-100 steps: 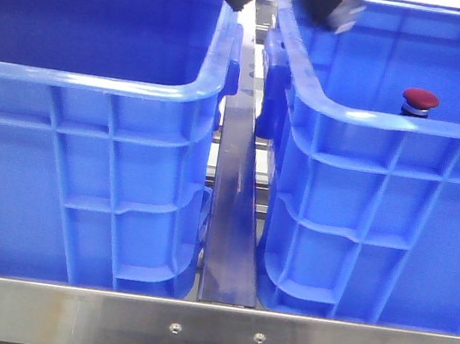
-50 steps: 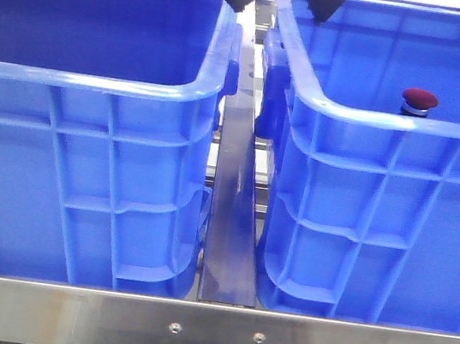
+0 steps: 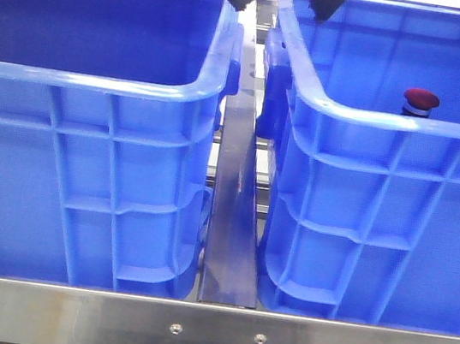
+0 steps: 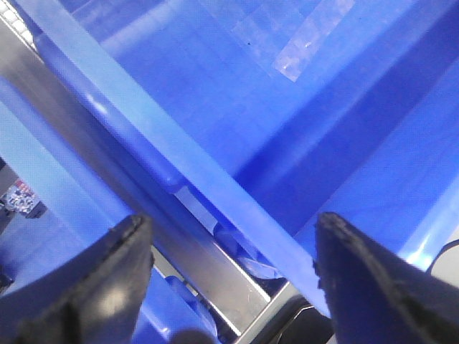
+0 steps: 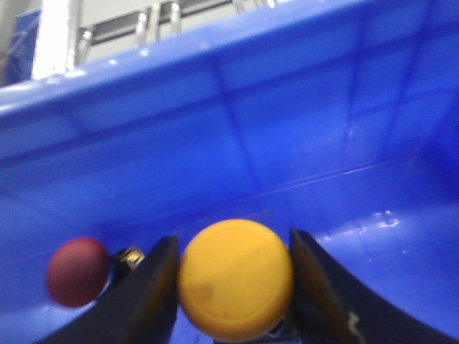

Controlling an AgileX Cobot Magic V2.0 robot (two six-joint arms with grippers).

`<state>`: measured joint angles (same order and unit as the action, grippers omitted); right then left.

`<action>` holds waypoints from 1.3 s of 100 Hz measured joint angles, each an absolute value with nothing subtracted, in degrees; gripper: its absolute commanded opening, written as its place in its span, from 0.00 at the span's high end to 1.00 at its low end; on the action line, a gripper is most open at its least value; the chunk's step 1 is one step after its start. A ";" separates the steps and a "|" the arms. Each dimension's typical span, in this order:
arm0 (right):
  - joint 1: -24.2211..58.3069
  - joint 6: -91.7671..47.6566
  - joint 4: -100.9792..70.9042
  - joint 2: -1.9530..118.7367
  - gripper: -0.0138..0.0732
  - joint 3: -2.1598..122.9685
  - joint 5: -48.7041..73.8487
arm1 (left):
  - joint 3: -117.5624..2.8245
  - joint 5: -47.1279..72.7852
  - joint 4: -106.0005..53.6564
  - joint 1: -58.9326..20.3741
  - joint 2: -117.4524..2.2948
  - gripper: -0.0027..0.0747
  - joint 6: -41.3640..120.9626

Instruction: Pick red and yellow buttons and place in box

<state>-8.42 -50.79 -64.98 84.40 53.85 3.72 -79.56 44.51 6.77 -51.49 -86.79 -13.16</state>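
While the right gripper grips the orange-yellow domed button inside a blue plastic crate beside the dark red button, only the red one looks delivered; the left gripper hangs open.

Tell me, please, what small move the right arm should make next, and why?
Probably lower the right gripper and open it to release the yellow button: its cap sits between the closed jaws, inside the right crate, with the red button just beside it.
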 measured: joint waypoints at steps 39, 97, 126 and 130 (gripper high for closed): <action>-8.42 -50.92 -65.60 96.94 0.63 63.68 2.91 | -79.56 44.06 6.74 -51.49 -86.79 0.37 -13.16; -8.42 -50.92 -65.73 100.81 0.26 65.52 3.35 | -79.56 43.25 6.74 -51.49 -86.79 0.37 -13.16; -8.42 -50.92 -65.73 100.81 0.19 65.52 4.59 | -79.56 43.25 6.74 -51.49 -86.79 0.37 -13.16; -8.42 -50.92 -65.73 100.56 0.20 65.52 4.59 | -79.56 43.25 6.74 -51.49 -86.79 0.37 -13.16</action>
